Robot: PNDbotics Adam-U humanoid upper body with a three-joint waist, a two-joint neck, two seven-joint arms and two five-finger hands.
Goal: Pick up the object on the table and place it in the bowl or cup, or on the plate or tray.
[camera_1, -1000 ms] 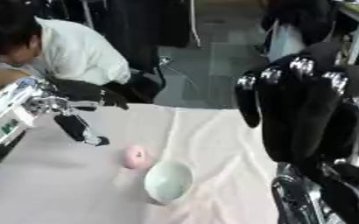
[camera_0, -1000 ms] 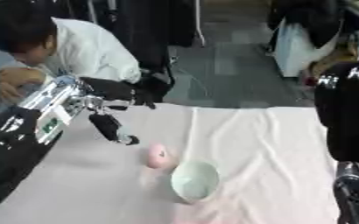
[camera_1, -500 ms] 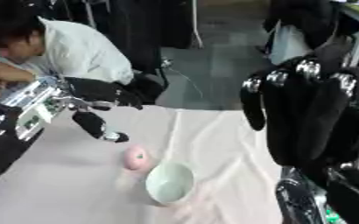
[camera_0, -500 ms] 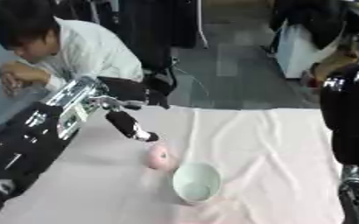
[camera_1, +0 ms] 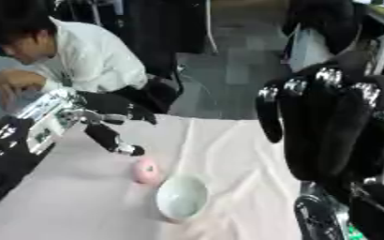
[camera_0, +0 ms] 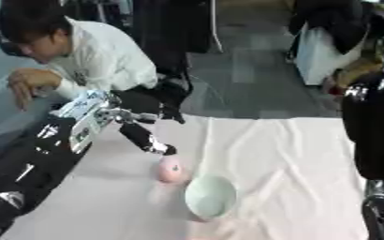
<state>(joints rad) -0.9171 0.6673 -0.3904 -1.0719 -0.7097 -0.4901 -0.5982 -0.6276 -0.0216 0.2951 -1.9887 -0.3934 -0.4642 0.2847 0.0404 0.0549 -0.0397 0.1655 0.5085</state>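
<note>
Left eye view shows the left hand reaching down from the table's left side, its dark fingers straight and pointing at the pink object, the tips just above it and perhaps touching its top; nothing is curled around it. The pink object lies on the table near the middle, just beside the bowl, which sits a little nearer the front edge.

As a judgement, the task is at its start: the object is not yet grasped or lifted, and the bowl holds nothing that can be seen. What remains is closing on the object, raising it and setting it into the bowl, a short carry since the two nearly touch.

The pink object is small, rounded and egg-like, with a smooth matt look. The bowl is pale green-white, round, with a glossy glazed-looking inside and a thin rim. A pale pinkish cloth covers the table, with soft folds running toward the far edge.

The right hand fills the right side of the right eye view, held upright well above the table, black with silver knuckle caps, fingers curled and holding nothing
</note>
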